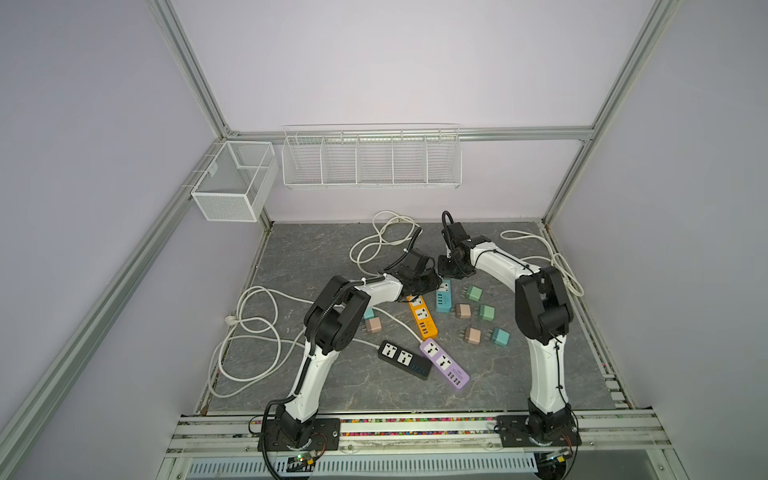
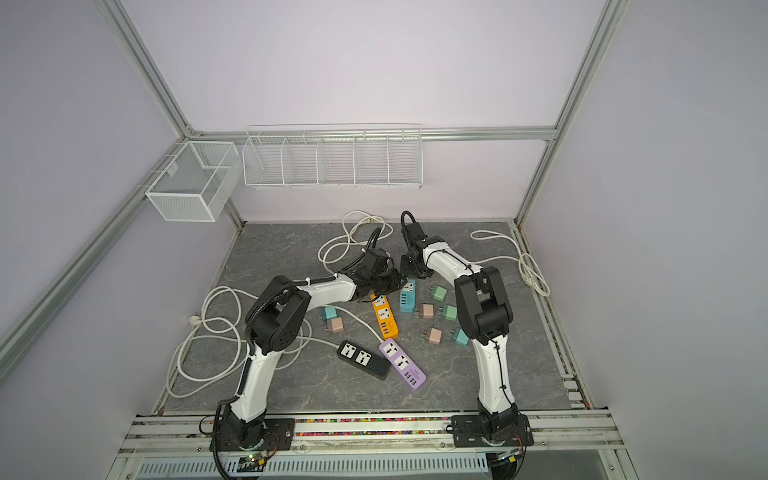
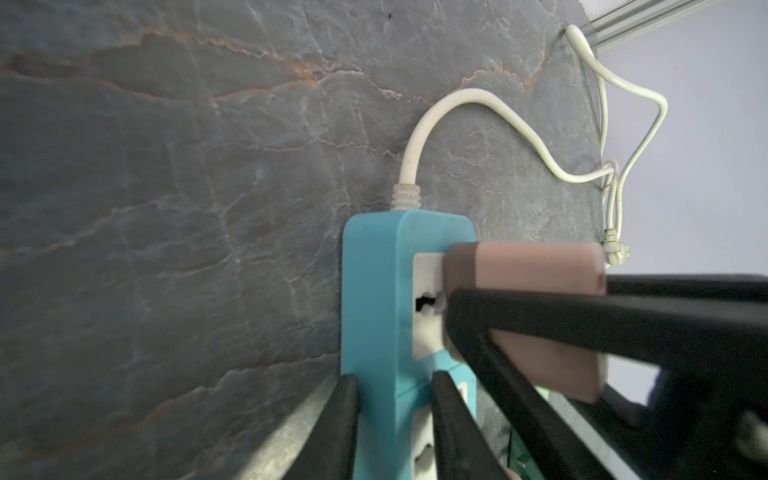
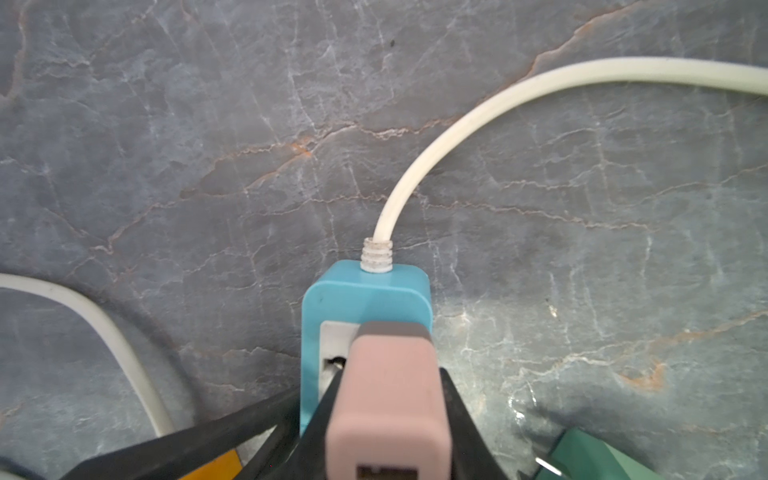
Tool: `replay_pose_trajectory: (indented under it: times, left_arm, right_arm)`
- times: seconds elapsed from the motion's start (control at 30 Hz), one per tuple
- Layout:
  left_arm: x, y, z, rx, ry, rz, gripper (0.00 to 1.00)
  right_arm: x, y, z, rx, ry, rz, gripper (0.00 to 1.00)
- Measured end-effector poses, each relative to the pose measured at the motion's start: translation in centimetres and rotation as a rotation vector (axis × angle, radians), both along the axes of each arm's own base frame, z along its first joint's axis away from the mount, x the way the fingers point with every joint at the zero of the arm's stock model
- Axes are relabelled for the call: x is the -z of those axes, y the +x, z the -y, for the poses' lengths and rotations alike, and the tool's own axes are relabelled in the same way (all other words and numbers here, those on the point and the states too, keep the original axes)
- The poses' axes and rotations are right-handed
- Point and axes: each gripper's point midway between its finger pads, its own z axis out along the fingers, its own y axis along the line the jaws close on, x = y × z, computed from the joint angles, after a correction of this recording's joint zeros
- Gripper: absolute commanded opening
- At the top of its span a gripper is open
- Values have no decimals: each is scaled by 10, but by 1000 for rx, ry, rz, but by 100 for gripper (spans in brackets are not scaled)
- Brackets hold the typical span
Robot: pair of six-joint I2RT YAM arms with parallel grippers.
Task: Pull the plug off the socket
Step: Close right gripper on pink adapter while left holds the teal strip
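**Top views:** In both top views, the two arms converge on a blue power strip (image 1: 443, 300) (image 2: 407, 299) near the middle of the grey desk (image 1: 316, 257), just beside an orange strip (image 1: 423, 318). Loose adapters (image 1: 473, 293) are scattered to its right. The strip's far end is hidden under the arms' black wrists, so the state of the jaws cannot be read here.

**Left wrist view:** The left jaws are closed narrowly on the blue power strip (image 3: 374, 291), with one black finger (image 3: 336, 428) on each side. A pink plug (image 3: 523, 266) sits against the white socket (image 3: 426, 270) at the strip's cable end, gripped on both sides by the right jaws.

**Right wrist view:** The camera looks down the pink plug (image 4: 386, 390), which is pinched between the right jaws and stands on the blue power strip (image 4: 365, 295). The strip's white cable (image 4: 457, 124) curves away across the desk.
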Motion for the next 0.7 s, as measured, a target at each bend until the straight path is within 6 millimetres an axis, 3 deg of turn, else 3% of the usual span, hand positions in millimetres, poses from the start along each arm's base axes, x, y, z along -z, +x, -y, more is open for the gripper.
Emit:
replay_pose_trajectory:
  times: [0.7]
  left_arm:
    - [1,-2,0,-1,14,-8,28]
  right_arm:
    - [-1,-2,-2,-3,-43,4,24]
